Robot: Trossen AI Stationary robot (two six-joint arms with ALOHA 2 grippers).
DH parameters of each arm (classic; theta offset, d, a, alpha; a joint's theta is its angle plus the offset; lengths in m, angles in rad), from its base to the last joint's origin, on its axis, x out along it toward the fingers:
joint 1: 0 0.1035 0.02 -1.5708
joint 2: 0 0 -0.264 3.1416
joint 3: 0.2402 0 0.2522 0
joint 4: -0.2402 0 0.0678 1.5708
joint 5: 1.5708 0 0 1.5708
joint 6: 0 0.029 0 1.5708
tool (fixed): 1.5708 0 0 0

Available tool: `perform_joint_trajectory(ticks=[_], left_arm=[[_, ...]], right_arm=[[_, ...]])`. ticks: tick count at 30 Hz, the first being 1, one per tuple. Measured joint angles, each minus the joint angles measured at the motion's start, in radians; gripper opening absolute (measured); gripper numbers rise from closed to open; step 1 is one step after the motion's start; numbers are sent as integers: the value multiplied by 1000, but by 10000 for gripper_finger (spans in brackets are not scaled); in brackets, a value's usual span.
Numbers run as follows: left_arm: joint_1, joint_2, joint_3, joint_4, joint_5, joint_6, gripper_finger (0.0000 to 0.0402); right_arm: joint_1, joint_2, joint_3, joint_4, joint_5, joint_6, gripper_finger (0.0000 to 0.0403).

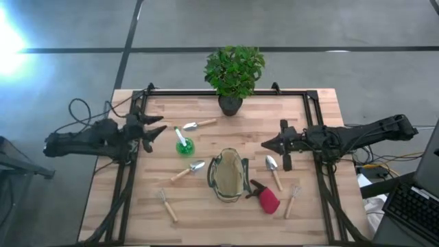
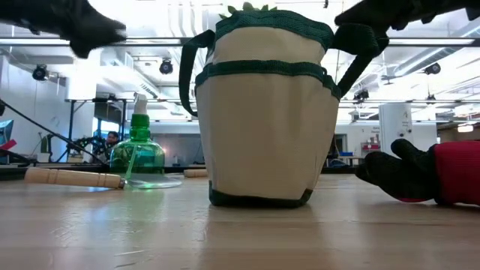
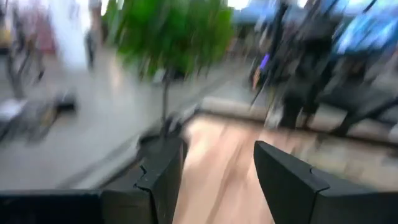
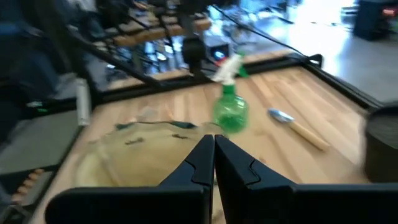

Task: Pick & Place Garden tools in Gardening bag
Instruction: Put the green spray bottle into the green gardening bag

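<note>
The gardening bag [image 2: 262,112] stands upright nearest the low camera, in the middle of the table's near half, its round mouth open upward. From above nothing can be made out inside it, so the task looks barely begun.

Every tool in sight still lies on the wooden table [image 1: 315,213]. The green spray bottle [image 1: 183,144] stands to the bag's left. One trowel [image 1: 199,125] lies beyond the bottle, near the potted plant [image 1: 233,72]. A second trowel [image 1: 187,170] lies just left of the bag, and a third trowel [image 1: 273,169] to its right. A hand fork [image 1: 167,204] rests near the front left, another fork [image 1: 291,199] near the front right. The red-and-black glove [image 1: 265,197] lies just beside the bag's right.

The left gripper [image 1: 159,132] hangs above the table's left side, near the bottle, fingers well apart and holding nothing. The right gripper [image 1: 266,145] hovers right of the bag, fingers pressed together, empty. All seven items remain to be placed.
</note>
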Motion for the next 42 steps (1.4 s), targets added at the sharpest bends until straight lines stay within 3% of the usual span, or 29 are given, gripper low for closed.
perform_joint_trajectory(ticks=[4,17,23,35,42], left_arm=[[0,64,16,-207,-10,-165,202],[-33,226,-150,-153,-151,-334,194],[-58,226,-221,-13,-217,-268,172],[-58,226,-338,157,-220,-181,170],[-58,226,-393,336,-261,23,170]], right_arm=[[0,-33,-7,-52,47,19,8],[0,-123,-63,-54,76,75,8],[0,-129,-63,-51,102,70,8],[0,-127,-63,-49,128,43,8],[0,-127,-63,-46,129,25,8]])
